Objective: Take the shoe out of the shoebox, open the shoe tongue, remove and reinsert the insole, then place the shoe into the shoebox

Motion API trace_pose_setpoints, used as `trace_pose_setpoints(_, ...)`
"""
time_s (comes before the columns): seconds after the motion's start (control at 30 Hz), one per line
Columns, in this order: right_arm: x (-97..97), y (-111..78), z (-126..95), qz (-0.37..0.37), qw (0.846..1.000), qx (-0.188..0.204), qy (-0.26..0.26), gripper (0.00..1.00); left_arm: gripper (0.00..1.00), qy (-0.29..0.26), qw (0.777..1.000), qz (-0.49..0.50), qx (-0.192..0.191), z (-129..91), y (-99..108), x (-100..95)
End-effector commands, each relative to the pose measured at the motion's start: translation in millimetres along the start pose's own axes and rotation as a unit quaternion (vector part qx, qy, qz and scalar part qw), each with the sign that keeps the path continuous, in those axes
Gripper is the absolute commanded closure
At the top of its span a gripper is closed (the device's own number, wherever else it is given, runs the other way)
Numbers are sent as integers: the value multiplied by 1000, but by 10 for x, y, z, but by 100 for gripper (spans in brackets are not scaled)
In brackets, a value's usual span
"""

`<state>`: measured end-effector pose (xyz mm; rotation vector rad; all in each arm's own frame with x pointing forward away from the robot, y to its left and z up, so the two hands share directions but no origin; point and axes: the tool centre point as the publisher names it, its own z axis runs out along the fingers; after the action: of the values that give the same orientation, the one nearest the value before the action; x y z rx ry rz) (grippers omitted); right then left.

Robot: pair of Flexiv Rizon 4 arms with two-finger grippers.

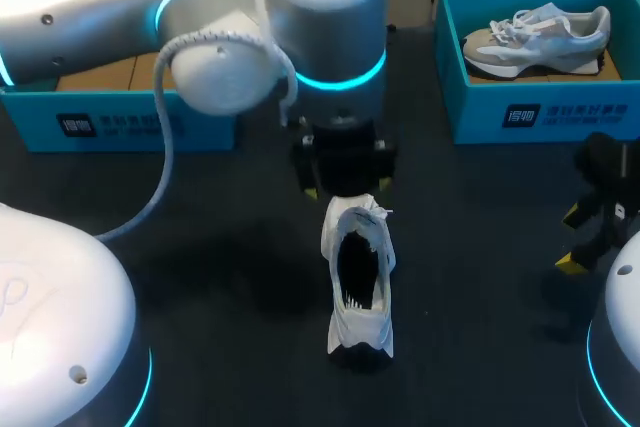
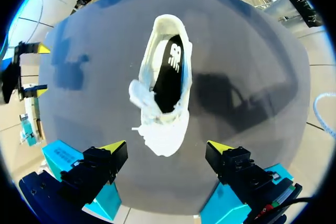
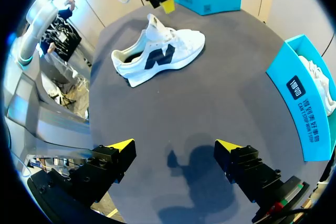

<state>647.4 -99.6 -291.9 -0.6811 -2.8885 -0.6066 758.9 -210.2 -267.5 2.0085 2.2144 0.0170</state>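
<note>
From above, a teal shoebox (image 1: 470,97) at the far right of the counter (image 1: 200,277) holds a grey-and-white shoe (image 1: 540,32). A second teal shoebox (image 1: 150,127) at the far left is half hidden by the left arm (image 1: 100,7), and brown cardboard shows inside it. The white shoe (image 1: 360,282) stands on the counter near the middle, outside both boxes, with its opening up and its toe end under the left jaws. The right jaws hang by the counter's right edge, well apart from the shoe.

In the left wrist view, the left jaws are spread wide and hold nothing. The white shoe (image 2: 165,87) lies just ahead of them, toe nearest, touching neither finger. A black insole (image 2: 169,74) sits inside it, and the tongue (image 2: 139,94) is pushed to one side.

In the right wrist view, the right jaws are also spread and empty. The white shoe (image 3: 157,53) lies far ahead of them, with the left jaws above its front part. The shoebox (image 3: 302,98) with the grey-and-white shoe (image 3: 323,85) stands beside the right jaws.
</note>
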Motion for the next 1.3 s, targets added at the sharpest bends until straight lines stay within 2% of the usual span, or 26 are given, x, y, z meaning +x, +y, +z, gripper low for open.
trace_pose_setpoints(0.03,6,1,7,0,1000,1,-1,0,7,-5,1000,4,17,-11,142,-15)
trace_pose_setpoints(0.1,6,1,7,0,1000,1,-1,0,12,-6,1000,8,18,-15,166,-42)
trace_pose_setpoints(0.17,6,1,7,0,1000,1,-1,0,27,-5,1000,10,20,-18,184,-61)
trace_pose_setpoints(0.33,6,1,7,0,1000,1,-1,0,31,-8,1000,15,21,-4,214,-118)
trace_pose_setpoints(0.37,6,1,7,0,1000,1,-1,0,35,-9,1000,16,22,6,208,-125)
trace_pose_setpoints(0.4,6,1,7,0,1000,1,-1,0,48,-9,1000,17,22,17,197,-129)
trace_pose_setpoints(0.43,6,1,7,0,1000,1,-1,0,53,-8,1000,19,23,35,185,-133)
trace_pose_setpoints(0.8,6,1,7,0,1000,1,-1,0,59,-8,999,27,14,191,90,-171)
trace_pose_setpoints(1.03,6,1,7,0,1000,1,-1,0,64,-10,999,27,37,267,3,-171)
trace_pose_setpoints(1.3,6,1,7,0,1000,1,-1,0,66,-8,996,37,85,314,-152,-127)
